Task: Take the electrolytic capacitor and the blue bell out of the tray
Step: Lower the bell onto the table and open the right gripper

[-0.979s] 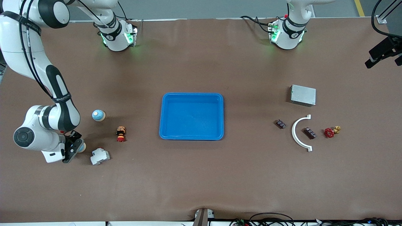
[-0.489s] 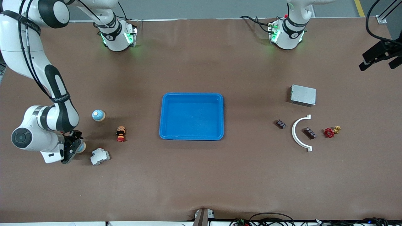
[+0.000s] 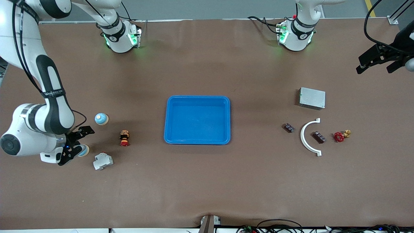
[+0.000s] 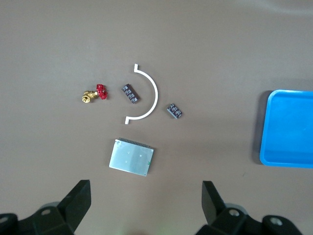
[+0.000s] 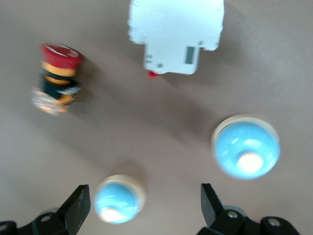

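Two blue-domed bells stand at the right arm's end of the table, one (image 3: pixel 101 118) farther from the front camera than the other (image 3: pixel 83 150). My right gripper (image 3: pixel 76 145) hangs open over the nearer bell (image 5: pixel 246 152), which sits beside one fingertip, not gripped. The farther bell (image 5: pixel 119 198) shows on the table below the right gripper (image 5: pixel 144 205). Two dark capacitors (image 3: pixel 288 127) (image 3: pixel 318 137) lie at the left arm's end, also visible in the left wrist view (image 4: pixel 174 110) (image 4: pixel 130 93). My left gripper (image 3: pixel 375 66) (image 4: pixel 145 198) hangs open and empty, high over that end.
A blue tray (image 3: pixel 168 119) sits mid-table. A white breaker (image 3: pixel 103 161) and a red push button (image 3: pixel 124 138) lie near the bells. A silver box (image 3: pixel 312 98), a white arc bracket (image 3: pixel 304 137) and a red valve (image 3: pixel 339 136) lie around the capacitors.
My right gripper has opened off the nearer bell and drawn back toward the right arm's end of the table. The left gripper has come farther in over the table.
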Tool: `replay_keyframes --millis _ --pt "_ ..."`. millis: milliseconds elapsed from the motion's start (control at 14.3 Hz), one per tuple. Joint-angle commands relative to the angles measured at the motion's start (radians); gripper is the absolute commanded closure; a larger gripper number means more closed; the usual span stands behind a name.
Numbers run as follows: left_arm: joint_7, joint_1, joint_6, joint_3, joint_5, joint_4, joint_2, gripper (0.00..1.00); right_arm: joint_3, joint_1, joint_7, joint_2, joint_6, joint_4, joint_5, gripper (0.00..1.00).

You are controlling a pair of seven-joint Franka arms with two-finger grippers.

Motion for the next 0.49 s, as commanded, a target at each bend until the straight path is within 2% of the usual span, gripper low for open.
replay_keyframes --millis 0,210,419 --pt "0.005 0.013 -0.001 -0.013 -0.002 -0.065 -0.059 0.00 -0.008 0.025 0.121 -0.089 -0.036 -0.011 0.029 0.00" --pt "0.005 0.013 0.004 -0.018 -0.002 -0.098 -0.082 0.00 -0.016 0.042 0.347 -0.154 -0.013 -0.013 0.034 0.00" --pt "-0.001 0.012 0.004 -0.042 0.001 -0.093 -0.082 0.00 -0.019 0.062 0.478 -0.241 -0.086 -0.014 0.035 0.00"
